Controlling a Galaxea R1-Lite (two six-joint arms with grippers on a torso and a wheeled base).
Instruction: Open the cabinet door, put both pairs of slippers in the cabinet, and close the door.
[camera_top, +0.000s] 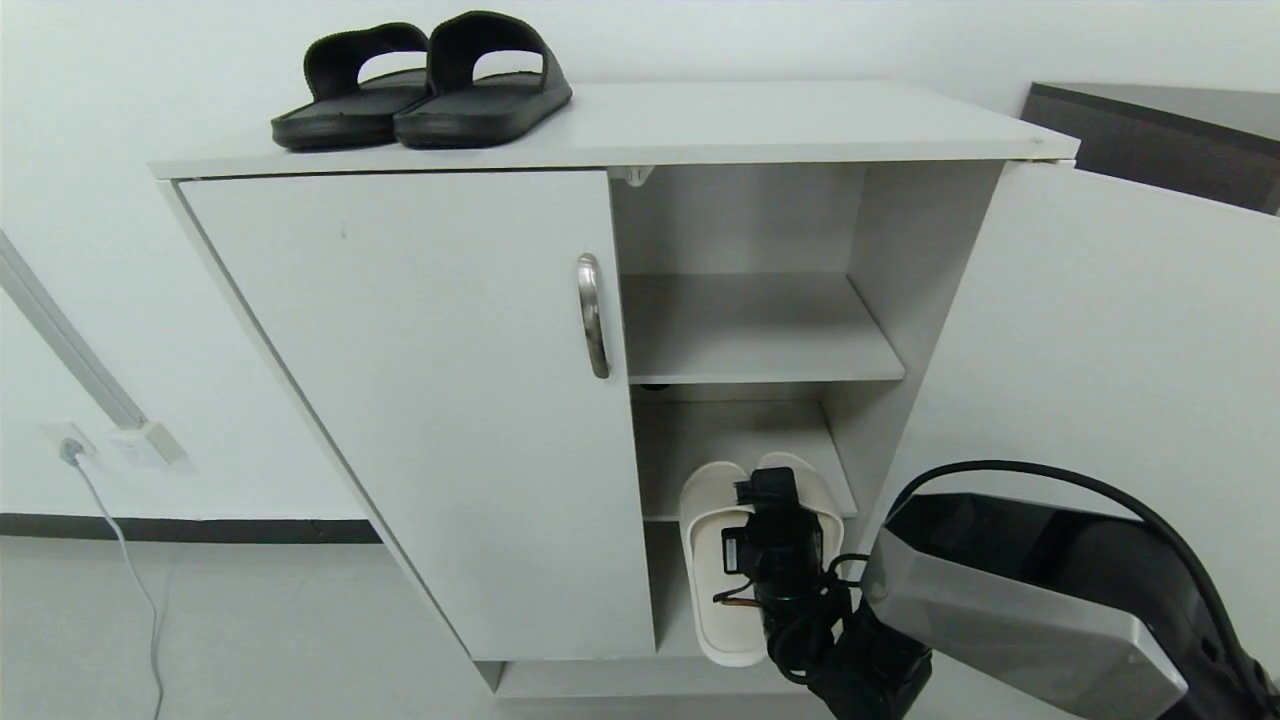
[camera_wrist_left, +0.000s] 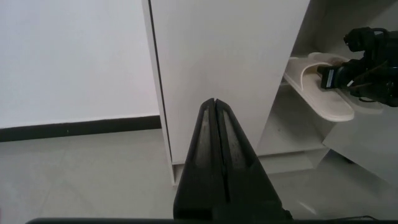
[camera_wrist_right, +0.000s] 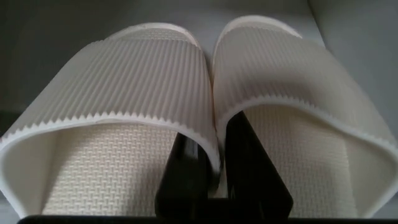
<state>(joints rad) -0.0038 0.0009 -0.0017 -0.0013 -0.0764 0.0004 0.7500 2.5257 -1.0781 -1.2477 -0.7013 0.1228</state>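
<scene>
The white cabinet (camera_top: 400, 400) has its left door shut and its right door (camera_top: 1100, 350) swung open. A pair of black slippers (camera_top: 420, 85) lies on the cabinet top at the left. My right gripper (camera_top: 765, 490) is shut on the white slippers (camera_top: 705, 560), pinching the two inner strap edges (camera_wrist_right: 211, 118) together. The toes lie over the lower shelf (camera_top: 740, 450) and the heels stick out past its front edge. Low beside the cabinet, my left gripper (camera_wrist_left: 214, 106) is shut with nothing in it, facing the shut door (camera_wrist_left: 224, 56), with the white slippers (camera_wrist_left: 323, 93) off to one side.
The upper shelf (camera_top: 750, 330) is bare. A metal handle (camera_top: 592, 315) runs down the shut door's edge. A wall socket with a hanging cable (camera_top: 70, 445) is at the left, and dark furniture (camera_top: 1150, 130) stands behind the open door.
</scene>
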